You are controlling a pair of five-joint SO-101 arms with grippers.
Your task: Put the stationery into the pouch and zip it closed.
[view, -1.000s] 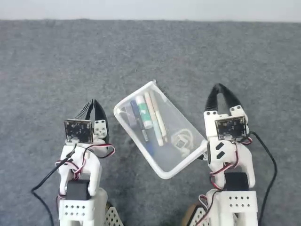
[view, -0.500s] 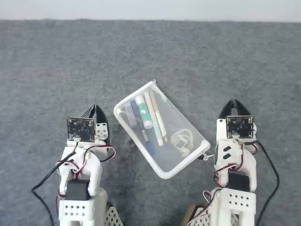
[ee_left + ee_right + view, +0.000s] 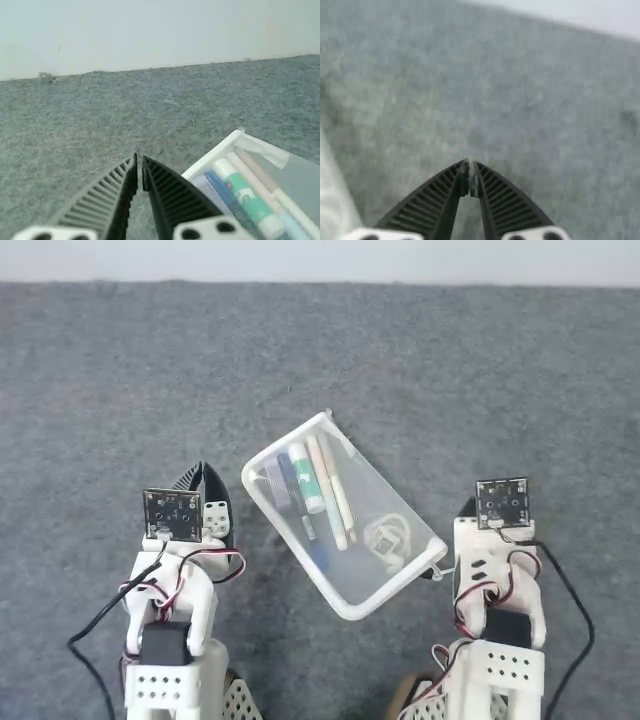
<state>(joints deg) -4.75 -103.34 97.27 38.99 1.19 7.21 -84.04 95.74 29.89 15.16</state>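
Two arms sit low near their bases, one on either side of the pouch.

- Left gripper (image 3: pixel 139 164): jaws pressed together, nothing held, tips near one end of the pouch.
- Right gripper (image 3: pixel 469 170): likewise pinched together and empty, over bare grey carpet (image 3: pixel 450 360).
- Translucent white-trimmed rectangular pouch (image 3: pixel 352 585): lies flat and diagonal on the carpet between the arms.
- Contents: bundle of pens (image 3: pixel 322 502), green-and-white marker (image 3: pixel 306 480), and a white looped item (image 3: pixel 385 537) I can't identify.
- Small dark zip pull (image 3: pixel 437 573): at the corner nearest the right arm. Cannot tell whether the zip is fully home.

Risk: if a gap remains, tugging the pull with the other end unbraced would likely drag the light pouch across the carpet rather than close it.
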